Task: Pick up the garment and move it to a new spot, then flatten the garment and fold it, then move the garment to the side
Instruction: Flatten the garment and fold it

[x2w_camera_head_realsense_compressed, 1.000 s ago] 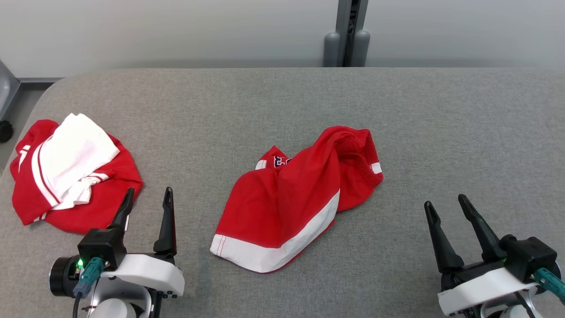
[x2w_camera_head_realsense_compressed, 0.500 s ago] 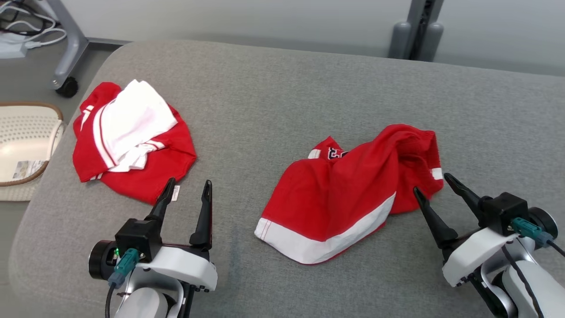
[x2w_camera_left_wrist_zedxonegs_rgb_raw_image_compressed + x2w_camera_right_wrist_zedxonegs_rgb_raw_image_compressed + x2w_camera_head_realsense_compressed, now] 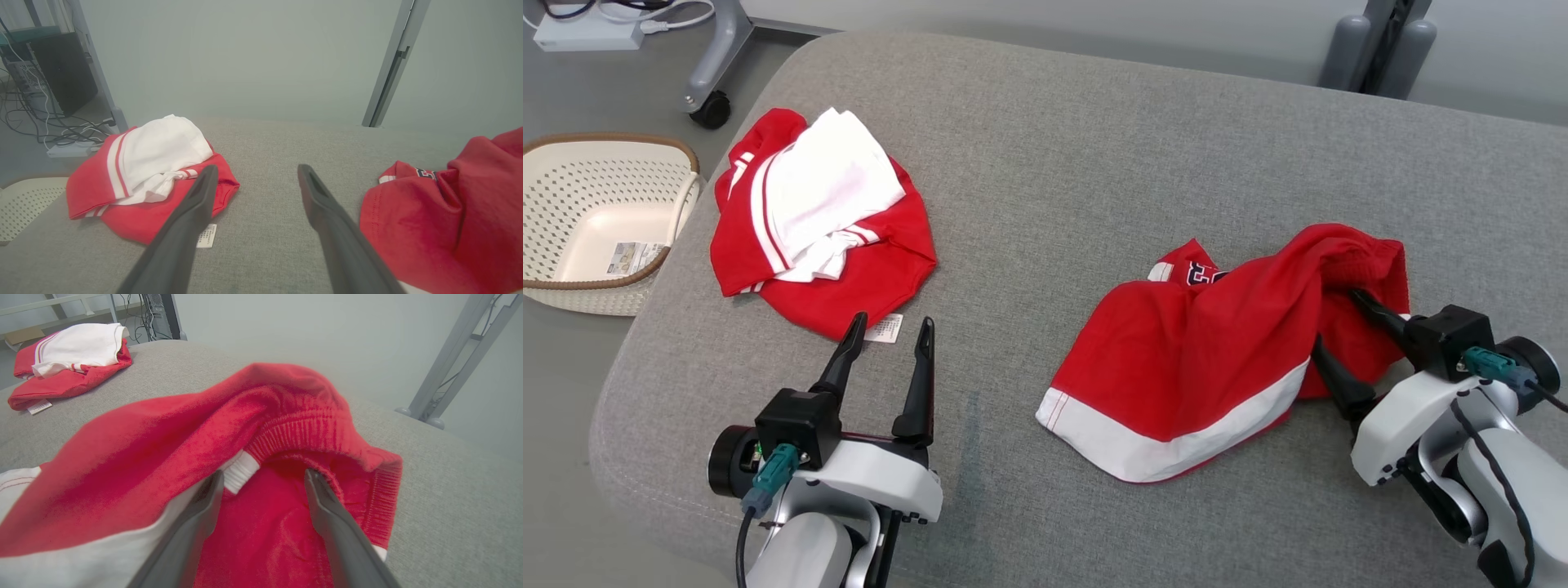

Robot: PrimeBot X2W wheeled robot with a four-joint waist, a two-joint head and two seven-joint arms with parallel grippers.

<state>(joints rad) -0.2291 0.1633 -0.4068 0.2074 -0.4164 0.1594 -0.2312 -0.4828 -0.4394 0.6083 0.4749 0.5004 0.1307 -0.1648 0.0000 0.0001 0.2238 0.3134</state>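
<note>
Garment (image 3: 1201, 359), red shorts, lies crumpled right of the worktop's (image 3: 1054, 147) middle. Your right gripper (image 3: 1338, 322) has its fingers spread wide against the waistband end, clamping nothing. Your left gripper (image 3: 892, 322), fingers parted, hangs beside the left-edge pile (image 3: 825, 220).

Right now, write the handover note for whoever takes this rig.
Left gripper: jaws open, empty, over the grey pad, just in front of the folded red-and-white pile.
Right gripper: jaws open, set around the ribbed waistband end of the red garment, nothing gripped.
Garment: crumpled, mid-pad. Basket sits off the pad's left edge.
Done: nothing yet; garment not picked up.
Left: grip, move, flatten, fold, set aside.
</note>
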